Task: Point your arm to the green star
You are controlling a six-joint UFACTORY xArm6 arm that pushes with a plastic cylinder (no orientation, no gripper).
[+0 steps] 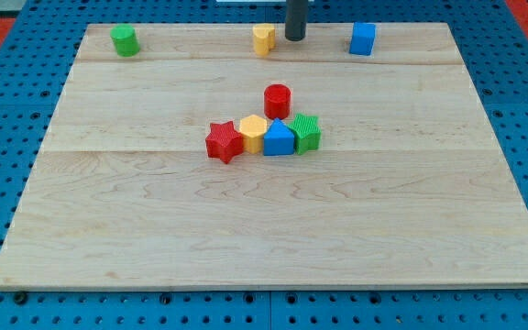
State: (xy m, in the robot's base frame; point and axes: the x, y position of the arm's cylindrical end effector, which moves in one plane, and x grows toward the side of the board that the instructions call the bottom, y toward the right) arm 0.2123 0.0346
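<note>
The green star (307, 132) sits near the board's middle, at the right end of a row with a blue block (279, 139), a yellow hexagon (253, 134) and a red star (224, 142). A red cylinder (277, 100) stands just above the row. My tip (295, 38) is near the view's top, between a yellow block (264, 39) on its left and a blue cube (363, 38) on its right. It is well above the green star and touches no block.
A green cylinder (125, 40) stands at the top left corner of the wooden board (154, 238). Blue pegboard surrounds the board on all sides.
</note>
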